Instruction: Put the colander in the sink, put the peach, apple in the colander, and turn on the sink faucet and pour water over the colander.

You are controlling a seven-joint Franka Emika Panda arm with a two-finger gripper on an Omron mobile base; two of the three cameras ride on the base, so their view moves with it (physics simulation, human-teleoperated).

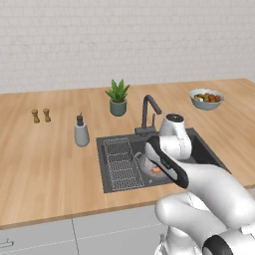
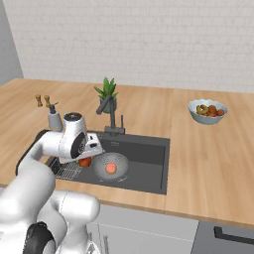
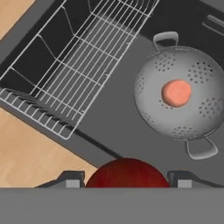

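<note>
colander [image 3: 181, 94]: in sink [image 3: 113, 127], done
peach [image 3: 176, 92]: inside colander, done
apple [image 3: 127, 173]: clamped in gripper [image 3: 127, 177], 7 o'clock of colander, hand view
left: drop apple, faucet [image 2: 111, 115] on

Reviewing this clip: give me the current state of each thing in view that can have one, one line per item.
colander: upright in the sink, holding the peach.
peach: resting inside the colander.
apple: held between the gripper's fingers, above the sink, outside the colander.
gripper: shut on the apple.
sink faucet: no water stream visible.
wire rack: lying in the sink beside the colander.
fruit bowl: on the counter, full.
</note>
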